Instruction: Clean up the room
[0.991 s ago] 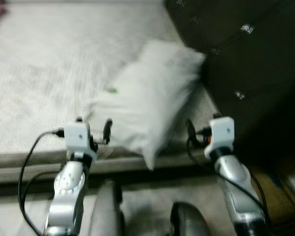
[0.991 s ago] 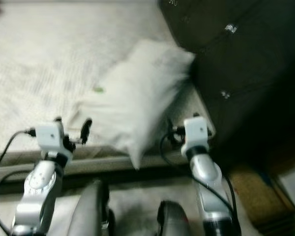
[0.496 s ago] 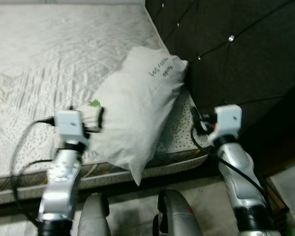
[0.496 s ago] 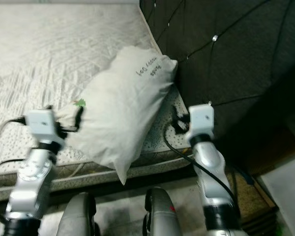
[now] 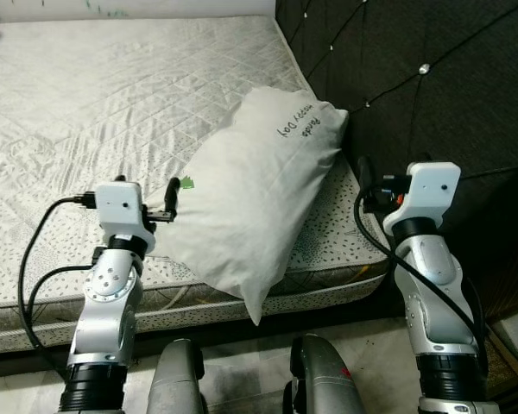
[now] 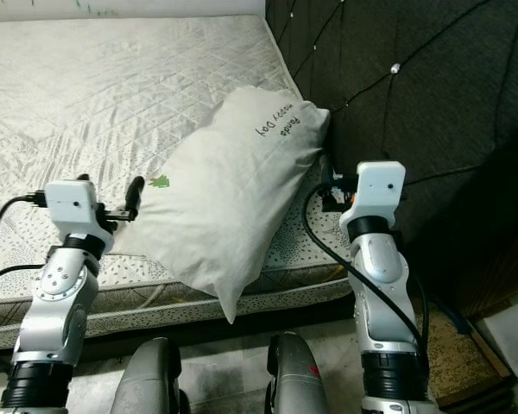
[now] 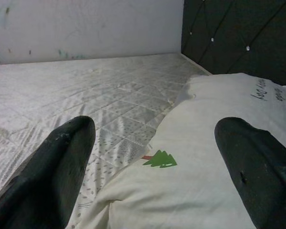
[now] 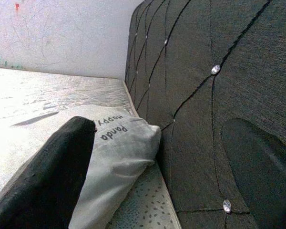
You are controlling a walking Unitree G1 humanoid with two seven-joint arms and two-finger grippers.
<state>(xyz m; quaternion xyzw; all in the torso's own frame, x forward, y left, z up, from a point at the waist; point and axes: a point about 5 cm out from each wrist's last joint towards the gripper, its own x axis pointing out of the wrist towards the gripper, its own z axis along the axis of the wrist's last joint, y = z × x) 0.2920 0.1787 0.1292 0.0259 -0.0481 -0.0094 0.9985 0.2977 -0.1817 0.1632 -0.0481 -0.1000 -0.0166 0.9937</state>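
Observation:
A white pillow [image 5: 250,198] with a small green tree print and dark lettering lies on the mattress [image 5: 86,103] against the headboard, its near corner hanging over the bed's front edge. My left gripper [image 6: 109,186] is held open at the pillow's left edge, and in the left wrist view [image 7: 155,129] the pillow [image 7: 205,157] lies between and beyond the fingers. My right gripper [image 5: 365,185] is open in the gap between the pillow's right side and the headboard. In the right wrist view [image 8: 159,129] the pillow [image 8: 112,157] and the headboard lie ahead of it. Neither gripper holds anything.
A dark tufted headboard [image 5: 432,78] rises along the right of the bed. The quilted mattress stretches away to the left and back to a pale wall [image 7: 86,24]. My two legs [image 5: 181,379] stand on the floor close to the bed's front edge.
The picture has shifted and sharpened as the camera moved. Both arms stay raised on either side of the pillow, which lies in the same place on the mattress.

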